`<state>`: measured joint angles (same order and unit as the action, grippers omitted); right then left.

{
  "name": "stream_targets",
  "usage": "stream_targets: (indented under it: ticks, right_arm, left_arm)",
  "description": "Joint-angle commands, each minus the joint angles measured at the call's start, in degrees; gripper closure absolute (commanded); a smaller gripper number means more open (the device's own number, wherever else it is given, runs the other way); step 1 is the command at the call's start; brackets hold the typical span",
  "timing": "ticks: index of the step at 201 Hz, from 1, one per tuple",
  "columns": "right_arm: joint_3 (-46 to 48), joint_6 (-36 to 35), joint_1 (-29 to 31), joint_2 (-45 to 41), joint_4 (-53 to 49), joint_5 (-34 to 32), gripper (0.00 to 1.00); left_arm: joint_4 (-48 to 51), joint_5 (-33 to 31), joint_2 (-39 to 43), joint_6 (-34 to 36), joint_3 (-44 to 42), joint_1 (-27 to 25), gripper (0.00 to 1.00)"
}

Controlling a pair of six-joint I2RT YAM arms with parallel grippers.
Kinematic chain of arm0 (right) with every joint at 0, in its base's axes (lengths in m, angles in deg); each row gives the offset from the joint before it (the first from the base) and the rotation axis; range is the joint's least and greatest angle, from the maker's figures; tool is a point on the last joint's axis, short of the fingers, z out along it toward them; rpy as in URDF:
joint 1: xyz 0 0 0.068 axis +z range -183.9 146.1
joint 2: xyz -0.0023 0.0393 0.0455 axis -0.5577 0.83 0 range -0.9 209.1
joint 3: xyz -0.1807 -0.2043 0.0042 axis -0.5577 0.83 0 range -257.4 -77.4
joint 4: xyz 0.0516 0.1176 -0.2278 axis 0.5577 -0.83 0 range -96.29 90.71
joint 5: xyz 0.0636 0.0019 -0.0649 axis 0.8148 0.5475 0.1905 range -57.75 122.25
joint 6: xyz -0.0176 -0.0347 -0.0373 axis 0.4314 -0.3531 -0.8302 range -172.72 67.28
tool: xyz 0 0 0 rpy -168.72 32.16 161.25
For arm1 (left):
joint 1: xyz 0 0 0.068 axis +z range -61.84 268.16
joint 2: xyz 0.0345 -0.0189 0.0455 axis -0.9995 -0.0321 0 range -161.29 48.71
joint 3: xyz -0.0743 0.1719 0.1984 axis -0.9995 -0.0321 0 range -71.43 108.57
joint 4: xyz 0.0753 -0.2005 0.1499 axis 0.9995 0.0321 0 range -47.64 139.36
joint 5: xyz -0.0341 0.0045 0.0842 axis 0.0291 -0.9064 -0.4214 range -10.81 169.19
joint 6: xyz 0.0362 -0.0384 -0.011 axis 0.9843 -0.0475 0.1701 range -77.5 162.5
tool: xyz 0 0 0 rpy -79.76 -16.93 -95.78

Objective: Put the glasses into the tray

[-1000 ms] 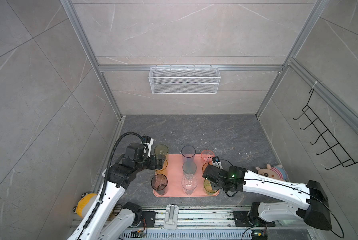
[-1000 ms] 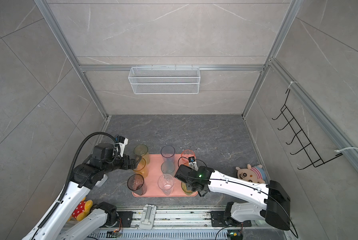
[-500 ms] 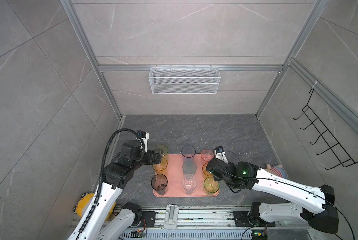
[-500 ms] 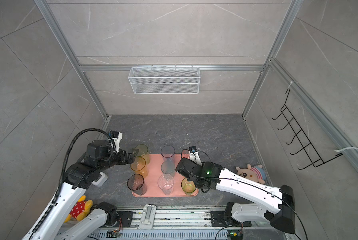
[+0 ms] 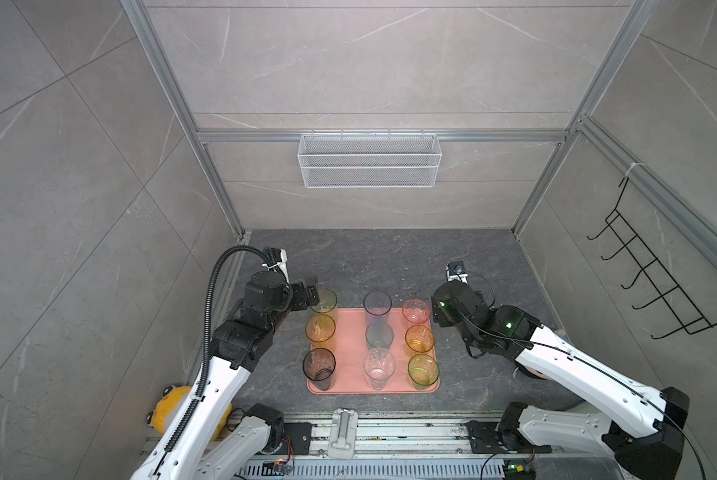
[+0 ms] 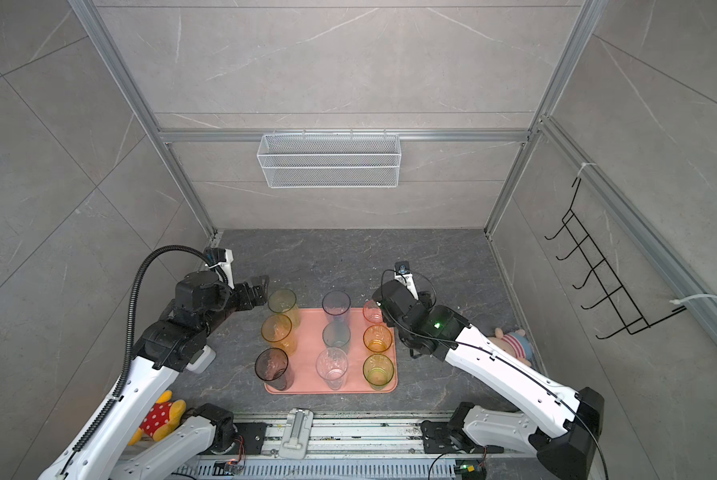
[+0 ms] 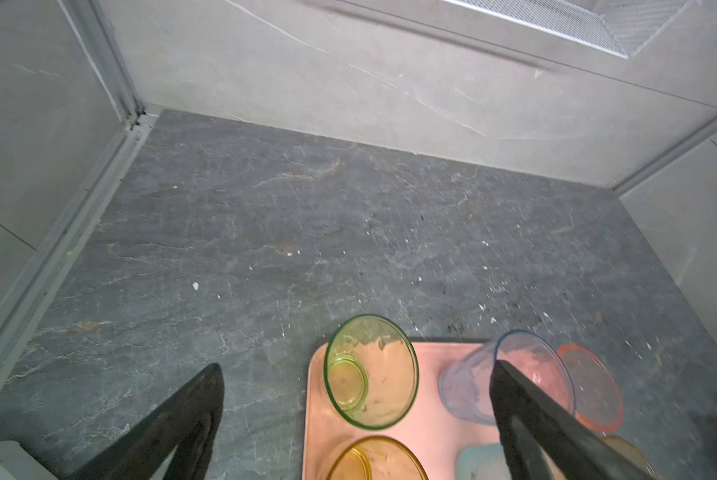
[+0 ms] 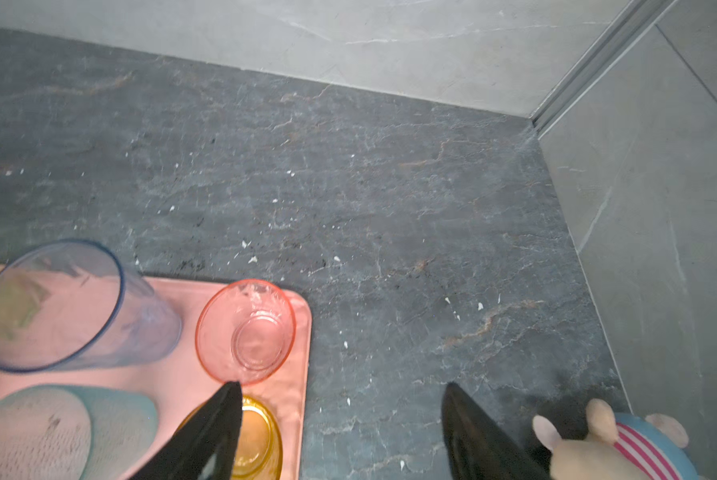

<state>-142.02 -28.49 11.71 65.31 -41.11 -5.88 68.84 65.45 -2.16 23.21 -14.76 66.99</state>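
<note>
The salmon-pink tray (image 5: 350, 332) (image 6: 307, 353) lies at the front middle of the dark floor. Several glasses stand on it in three rows, among them the yellow-green (image 5: 323, 300) (image 7: 371, 372), blue-grey (image 5: 376, 303), pink (image 5: 416, 309) (image 8: 246, 330) and smoky grey (image 5: 318, 365) ones. My left gripper (image 5: 309, 293) (image 7: 355, 365) is open just left of the yellow-green glass and holds nothing. My right gripper (image 8: 342, 384) is open at the tray's far right corner. One of its fingers (image 8: 219, 419) is over a short amber glass (image 5: 419, 338), the other over bare floor.
A white wire basket (image 5: 369, 166) hangs on the back wall and a black hook rack (image 5: 648, 286) on the right wall. A pig plush (image 6: 512, 343) (image 8: 610, 440) lies right of the tray behind my right arm. A yellow plush (image 5: 169, 411) sits front left.
My right gripper has opened and drawn back from the glasses at the tray's front right towards the far right corner. The left gripper has pulled a little left, still open.
</note>
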Motion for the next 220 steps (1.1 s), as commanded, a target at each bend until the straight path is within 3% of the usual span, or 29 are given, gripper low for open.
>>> stream_targets:
  ticks: [1,24,68,98,135,164,220]
  right_arm:
    - [1.8,-6.71,-3.57,-0.71,8.3,0.61,0.13]
    - [4.13,-10.99,-6.31,-0.39,15.07,1.04,0.01]
    - [8.6,-11.62,-9.98,1.19,23.52,-2.28,0.01]
    - [13.84,-10.35,-12.37,1.51,29.49,-8.92,0.01]
    - [23.31,-6.93,-16.94,-2.09,38.21,-13.2,0.0]
    - [24.86,-6.06,-20.62,0.32,38.77,-15.48,0.01]
    - [29.11,-8.28,-28.57,7.28,47.53,-6.49,0.0]
  left_arm:
    - [-9.64,-9.88,-0.78,1.23,-2.11,0.25,0.0]
    - [-16.86,-14.6,-1.54,5.52,-5.36,0.57,0.0]
    - [-27.42,-21.62,-1.52,10.18,-13.55,1.99,0.0]
    - [-33.16,-24.99,-2.08,13.31,-19.81,4.97,0.0]
    - [-43.49,-21.98,-4.77,18.48,-28.09,8.74,0.0]
    - [-51.79,-19.91,-9.37,21.06,-32.86,11.47,0.0]
    - [-59.87,-13.75,-18.88,19.54,-35.98,17.72,0.0]
